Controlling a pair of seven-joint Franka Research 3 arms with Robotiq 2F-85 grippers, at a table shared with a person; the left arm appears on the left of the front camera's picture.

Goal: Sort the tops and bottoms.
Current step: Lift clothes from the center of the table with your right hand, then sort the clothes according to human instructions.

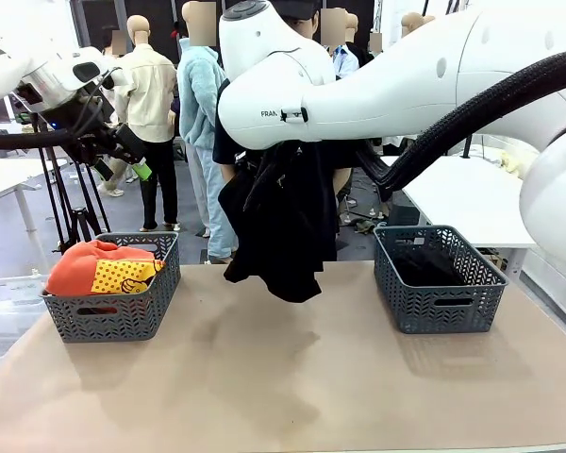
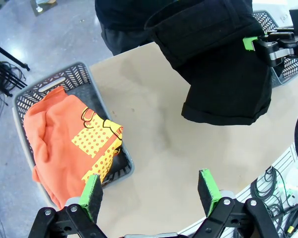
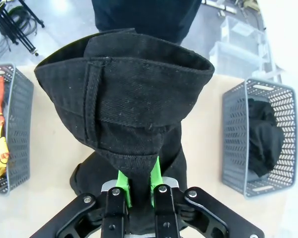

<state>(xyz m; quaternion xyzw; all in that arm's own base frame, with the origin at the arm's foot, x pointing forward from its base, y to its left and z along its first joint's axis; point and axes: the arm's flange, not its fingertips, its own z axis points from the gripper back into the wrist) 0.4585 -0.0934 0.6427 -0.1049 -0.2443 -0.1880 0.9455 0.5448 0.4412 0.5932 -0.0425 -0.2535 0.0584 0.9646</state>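
Note:
A black folded bottom hangs in the air above the middle of the table. My right gripper is shut on it, green pads pinching its cloth. The left wrist view shows the same garment with a green pad of the right gripper at its edge. Another black bottom lies in the right basket. An orange top with a yellow dotted patch lies in the left basket. High above that basket, my left gripper stands open and holds nothing.
A person in dark clothes stands at the table's far edge, behind the hanging garment. My right arm spans the upper middle of the front view. Bare tabletop lies between the two baskets.

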